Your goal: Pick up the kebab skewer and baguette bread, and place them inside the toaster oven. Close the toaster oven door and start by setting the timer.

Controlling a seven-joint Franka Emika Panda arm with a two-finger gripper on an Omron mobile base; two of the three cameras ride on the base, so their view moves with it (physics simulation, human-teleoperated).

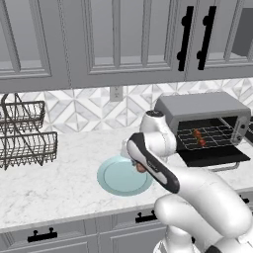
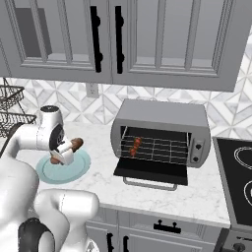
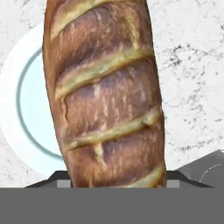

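Left base view: one white arm rises from lower right, bent over the marble counter (image 1: 59,183). One pale blue plate (image 1: 116,180) on the counter, its right edge behind the arm. A small brown bit of the baguette bread (image 1: 141,168) peeks out beside the arm's dark band, over the plate's right side; the fingers themselves are hidden here. One toaster oven (image 1: 205,111) at right against the backsplash, its toaster oven door (image 1: 212,157) dropped flat open. One kebab skewer (image 1: 199,137) lies on the wire rack inside, red and brown chunks. One two-tier wire dish rack (image 1: 22,133) at left. One wall outlet (image 1: 116,93) on the tiled backsplash. Two black vertical cabinet handles (image 1: 196,37) above.

Right base view: the gripper (image 2: 64,153) sits over the plate (image 2: 74,170), clamped on the baguette bread (image 2: 73,145), whose brown end sticks out up and right. The loaf looks lifted off the plate, though contact is hard to judge. Toaster oven (image 2: 160,118) mid-frame, door (image 2: 151,172) down with one silver bar handle (image 2: 150,184) at its front edge, skewer (image 2: 134,144) on the left part of the rack. Two knobs (image 2: 197,150) on the right panel. One stovetop (image 2: 238,182) at far right.

Hand view: one baguette bread (image 3: 105,94) runs lengthwise up the frame, held at its near end, pale slashes across the crust. Plate (image 3: 19,113) behind it at left, marble counter (image 3: 192,74) at right.
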